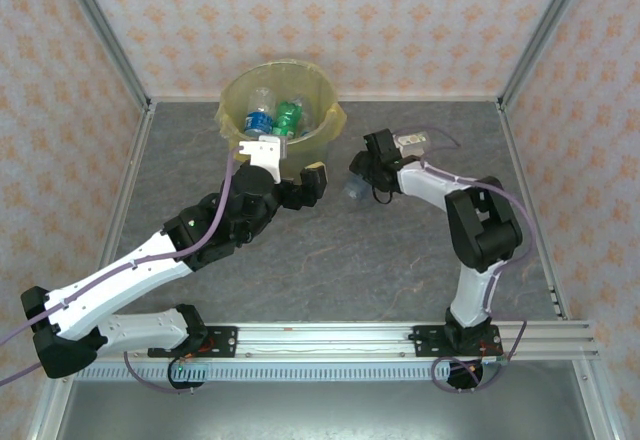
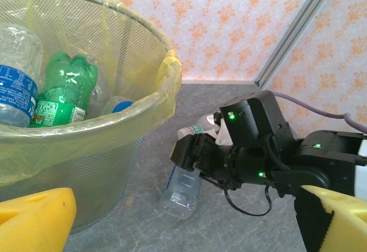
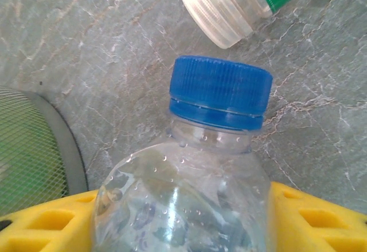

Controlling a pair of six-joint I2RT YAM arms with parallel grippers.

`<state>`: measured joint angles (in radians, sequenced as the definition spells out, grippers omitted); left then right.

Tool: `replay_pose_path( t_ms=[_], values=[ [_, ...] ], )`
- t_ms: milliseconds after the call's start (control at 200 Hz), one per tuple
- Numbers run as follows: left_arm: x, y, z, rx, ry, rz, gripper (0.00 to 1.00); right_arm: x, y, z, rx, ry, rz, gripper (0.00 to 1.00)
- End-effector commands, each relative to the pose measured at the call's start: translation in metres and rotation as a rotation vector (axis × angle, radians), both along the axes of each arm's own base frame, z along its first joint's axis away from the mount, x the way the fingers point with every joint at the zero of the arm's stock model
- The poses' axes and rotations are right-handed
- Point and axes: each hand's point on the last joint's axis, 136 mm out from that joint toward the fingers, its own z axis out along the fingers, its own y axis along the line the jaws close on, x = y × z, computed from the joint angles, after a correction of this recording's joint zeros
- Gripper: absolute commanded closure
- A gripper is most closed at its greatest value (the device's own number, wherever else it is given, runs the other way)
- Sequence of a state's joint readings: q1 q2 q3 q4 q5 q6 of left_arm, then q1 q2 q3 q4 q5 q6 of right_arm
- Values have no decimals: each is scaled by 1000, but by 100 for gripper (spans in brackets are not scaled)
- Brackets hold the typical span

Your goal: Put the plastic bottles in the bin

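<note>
Beside the bin (image 1: 226,112), on the bench (image 1: 330,265) toward the right arm:
- One clear bottle (image 3: 189,206), blue cap, base resting on the bench. It sits between the pads of the right claw (image 1: 354,182), which is part-closed with a pad against each flank.
- One green-labelled bottle (image 3: 243,0), pale cap — loose on the bench, near the first.

Inside the bin:
- One green bottle (image 2: 63,89).
- One blue-labelled bottle (image 2: 17,86).
- One blue-capped bottle (image 2: 122,106), half hidden.

Just outside the bin's rim:
- Left claw (image 1: 300,185) — spread wide, holding nothing.

Status, as judged: at least three binned, with two visible ones left.
</note>
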<state>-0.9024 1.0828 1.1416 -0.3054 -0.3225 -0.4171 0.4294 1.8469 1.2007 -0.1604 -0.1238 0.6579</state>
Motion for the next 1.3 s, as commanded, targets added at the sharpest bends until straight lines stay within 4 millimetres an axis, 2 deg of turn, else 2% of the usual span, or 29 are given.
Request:
replay_pose_path(
  t_ms=[0, 100, 205, 601, 791, 921, 1081, 1291],
  values=[
    [0, 11, 2, 6, -13, 35, 1, 0, -7, 29, 1, -76, -34, 41],
    [-1, 16, 6, -6, -24, 51, 1, -2, -14, 48, -6, -117, -50, 40],
    [-2, 22, 11, -16, -40, 71, 1, -5, -22, 79, -5, -188, -72, 40],
    [-12, 71, 40, -145, -150, 236, 1, -29, -66, 223, -17, -528, -187, 41],
    [-19, 91, 49, -191, -185, 295, 1, -42, -73, 282, 23, -667, -195, 41],
    [-23, 101, 52, -221, -199, 328, 1, -45, -70, 317, 66, -739, -175, 41],
    [-25, 108, 53, -231, -206, 347, 1, -44, -56, 352, 132, -815, -122, 43],
    [-27, 112, 55, -227, -209, 360, 1, -29, -16, 379, 143, -853, -39, 44]
  ],
)
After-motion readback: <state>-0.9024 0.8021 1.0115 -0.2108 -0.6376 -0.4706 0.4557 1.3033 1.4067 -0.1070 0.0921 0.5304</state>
